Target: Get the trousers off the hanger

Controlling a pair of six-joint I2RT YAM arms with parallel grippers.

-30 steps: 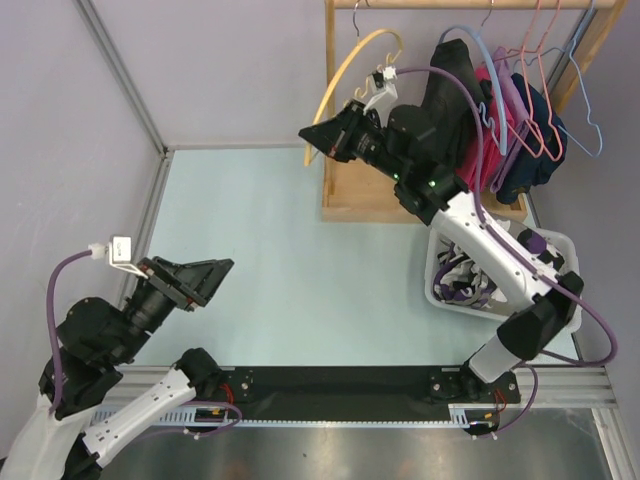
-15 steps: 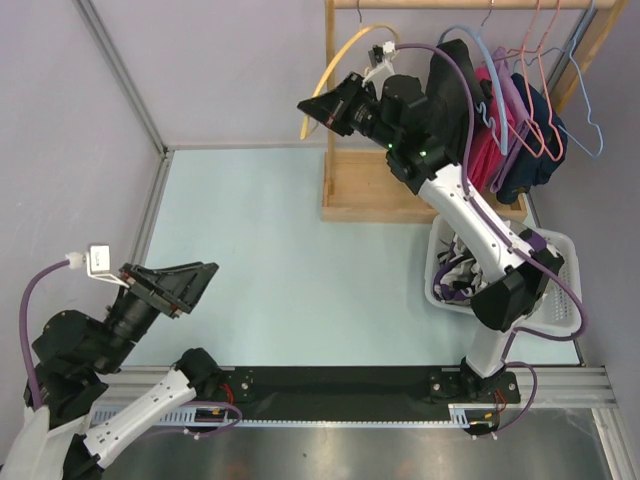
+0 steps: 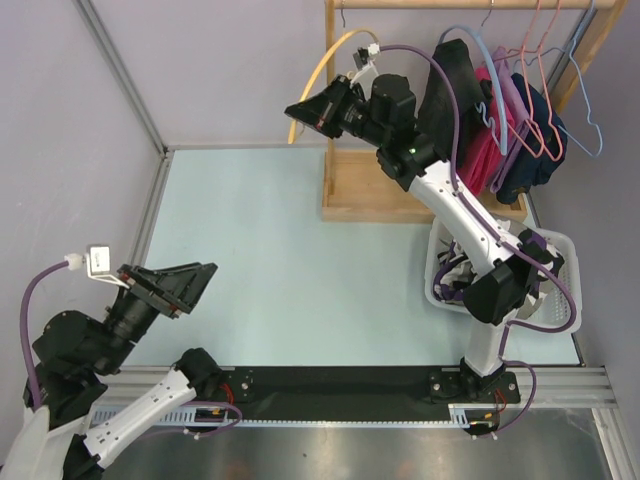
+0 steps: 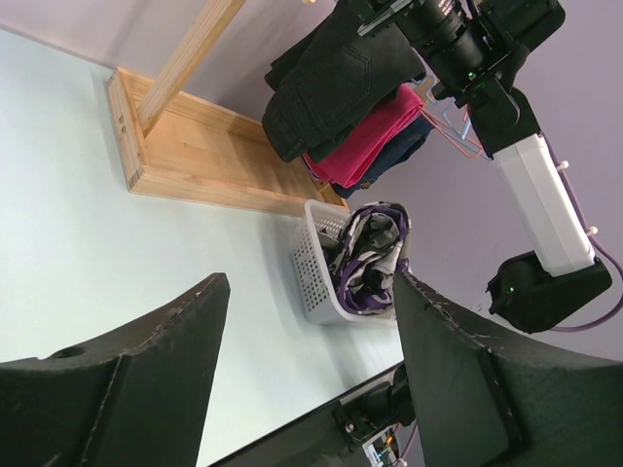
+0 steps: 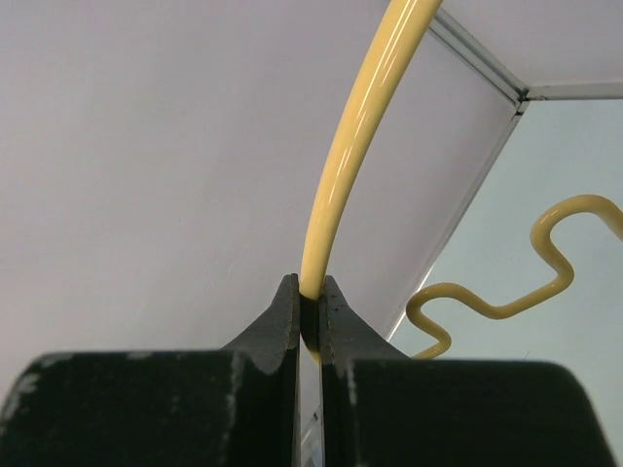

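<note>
Right gripper (image 5: 310,313) of mine clamps the thin yellow plastic hanger (image 5: 341,185), probably to swing it clear of the black denim trousers (image 3: 440,95) hanging nearby on the wooden rail (image 3: 450,4); my left gripper (image 4: 307,302) hangs wide open, unneeded

A white laundry basket (image 4: 316,282), heaped with purple-and-white clothing (image 4: 370,253), sits on the pale blue table (image 3: 280,240), right side, just near of the wooden rack's base (image 3: 365,195).
</note>
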